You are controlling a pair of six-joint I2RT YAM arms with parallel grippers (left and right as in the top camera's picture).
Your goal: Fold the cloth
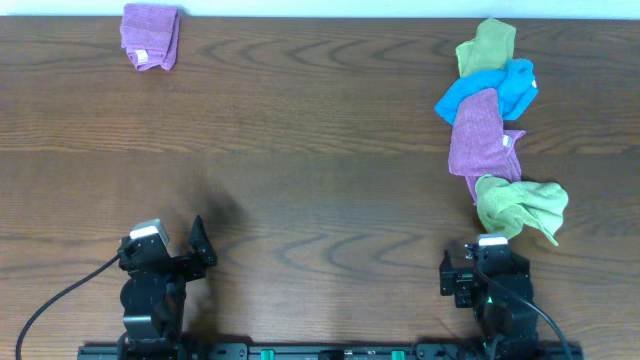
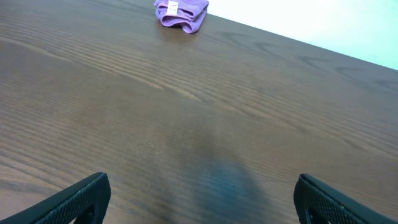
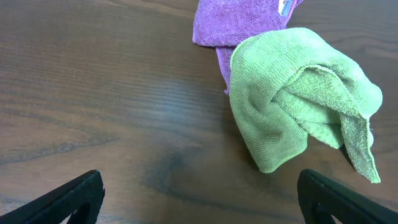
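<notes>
Both pairs of fingers are spread wide and hold nothing: the left fingers (image 2: 81,200) and the right fingers (image 3: 73,200) hang low over the bare surface (image 1: 320,150). The cloth (image 3: 239,18) I take to be the unfolded lilac one in the pile ahead of the right fingers. A green cloth (image 3: 292,93), the nearest thing to those fingers, lies over its near end, and a blue cloth (image 1: 492,88) lies under its far end. A second lilac cloth (image 2: 181,12) sits well ahead of the left fingers, already doubled up, so it looks finished, though I cannot be sure which of the two is meant.

The step in hand looks like pulling the cloth free. The right fingers should pass beyond the green cloth and close only on bare lilac at the side edge. A slow lift should let the green cloth slide off. Then drag the cloth towards the left fingers onto open surface, lay it flat and take one corner with each pair of fingers before folding
</notes>
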